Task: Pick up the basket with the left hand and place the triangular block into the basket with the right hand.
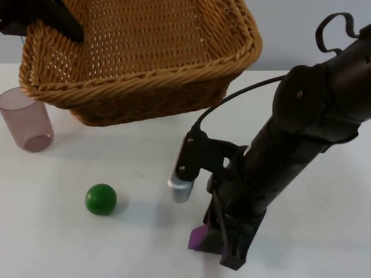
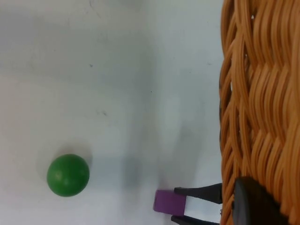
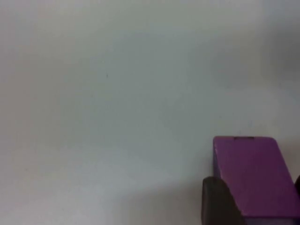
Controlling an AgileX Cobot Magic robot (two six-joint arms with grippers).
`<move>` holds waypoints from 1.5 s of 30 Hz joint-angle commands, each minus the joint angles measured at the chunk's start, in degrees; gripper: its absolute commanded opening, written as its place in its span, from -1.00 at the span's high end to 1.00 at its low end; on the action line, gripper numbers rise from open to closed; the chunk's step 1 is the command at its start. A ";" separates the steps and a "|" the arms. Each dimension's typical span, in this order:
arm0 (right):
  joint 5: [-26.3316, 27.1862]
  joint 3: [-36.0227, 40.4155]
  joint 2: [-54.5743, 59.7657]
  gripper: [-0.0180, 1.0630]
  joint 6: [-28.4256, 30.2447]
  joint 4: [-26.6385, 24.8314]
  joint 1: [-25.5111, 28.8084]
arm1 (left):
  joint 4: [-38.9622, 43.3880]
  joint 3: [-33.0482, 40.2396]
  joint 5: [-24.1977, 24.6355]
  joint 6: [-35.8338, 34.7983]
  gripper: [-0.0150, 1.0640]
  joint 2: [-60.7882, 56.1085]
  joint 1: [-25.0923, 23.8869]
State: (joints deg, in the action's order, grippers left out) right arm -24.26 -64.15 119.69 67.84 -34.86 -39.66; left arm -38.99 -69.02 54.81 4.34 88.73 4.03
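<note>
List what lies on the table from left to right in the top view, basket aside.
Purple cup → green ball → purple block, with the right gripper down at it.

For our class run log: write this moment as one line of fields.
left hand: holds basket up by rim | right hand: down at table, fingers around purple block | green ball, cup: untouched

A plain white counter runs back to a pale grey wall. Even, soft light leaves faint shadows on the matte surface.
</note>
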 commanded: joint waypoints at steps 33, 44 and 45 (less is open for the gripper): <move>-2.73 1.89 -22.05 0.97 -81.80 60.77 21.23 | -0.87 0.03 -0.59 0.06 0.98 2.23 6.16; -6.89 1.89 -38.69 0.97 -86.48 65.90 21.06 | -0.96 0.12 -7.08 -1.69 0.98 10.52 15.57; -6.89 1.89 -40.59 0.97 -86.48 65.48 20.54 | -1.07 0.12 -7.62 -1.95 0.98 11.24 15.86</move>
State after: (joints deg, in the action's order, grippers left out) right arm -30.73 -62.21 81.14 -18.25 30.54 -18.59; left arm -38.58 -68.83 48.78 3.13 99.73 19.35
